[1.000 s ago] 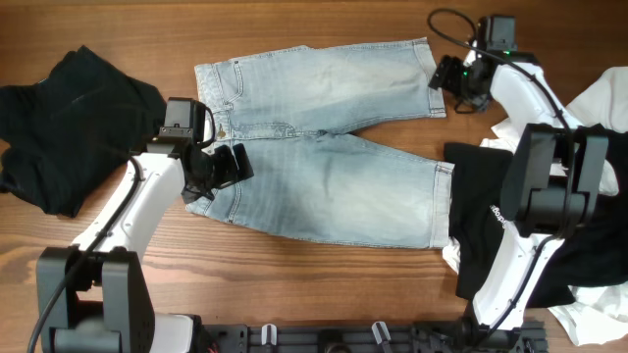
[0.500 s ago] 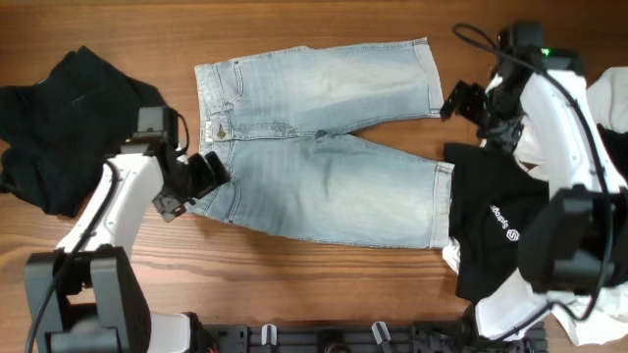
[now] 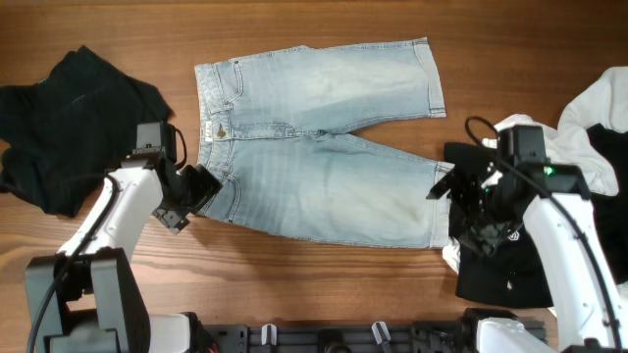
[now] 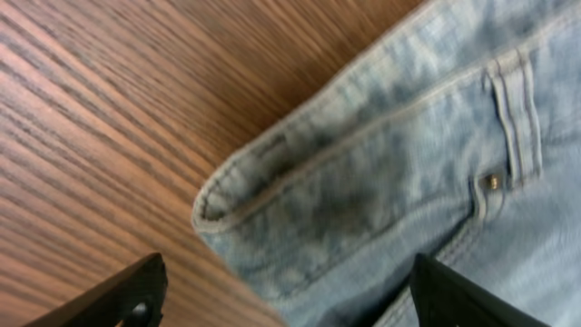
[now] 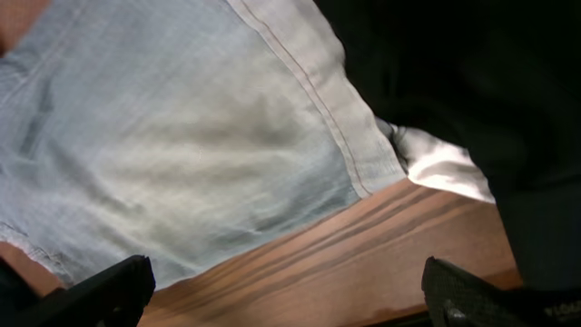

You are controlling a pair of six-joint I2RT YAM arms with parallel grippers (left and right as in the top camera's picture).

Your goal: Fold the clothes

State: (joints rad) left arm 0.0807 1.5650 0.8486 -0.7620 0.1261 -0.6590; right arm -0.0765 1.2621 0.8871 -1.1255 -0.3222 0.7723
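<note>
Since a second ago the right arm has swung from the upper leg hem down to the lower one, where the right gripper point(image 3: 444, 189) hangs with jaws spread wide. At the waistband's lower corner the left gripper point(image 3: 204, 186) gapes likewise. Mid-table lie the light-blue denim shorts point(image 3: 324, 147), flat, long axis left-right, waistband left, legs splayed right. Crowding the lower hem is a black tee point(image 3: 486, 279) lying on a white shirt point(image 3: 608, 103). Another crumpled black tee point(image 3: 69, 118) sits far left on the brown wooden table point(image 3: 530, 59).
</note>
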